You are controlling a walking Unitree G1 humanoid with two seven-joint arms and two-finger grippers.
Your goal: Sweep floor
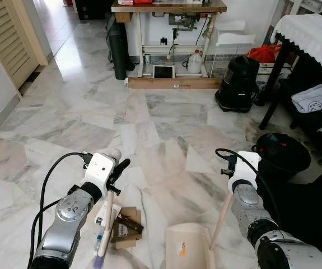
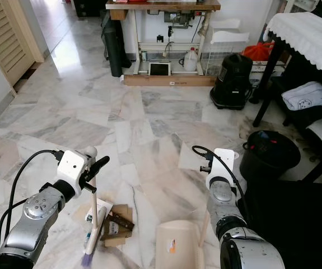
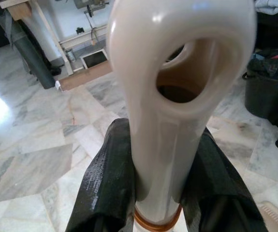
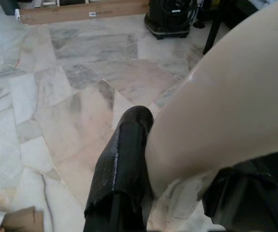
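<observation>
Left gripper (image 3: pixel 159 193) clenched on the cream broom handle (image 3: pixel 170 125), bristles by the cardboard scraps (image 1: pixel 126 227) on the marble floor (image 1: pixel 93 112). Right gripper (image 4: pixel 177 193) clamped around the dustpan handle (image 1: pixel 221 219); the dustpan (image 1: pixel 186 246) rests on the floor just beside the scraps.

No legible txt; labels on box (image 1: pixel 175 83) & dustpan (image 1: pixel 186 245) too small.

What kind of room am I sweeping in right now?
Probably a lived-in home's utility or sewing corner: marble floor, a sewing machine table against the wall, a black vacuum cleaner and a louvred door.
</observation>
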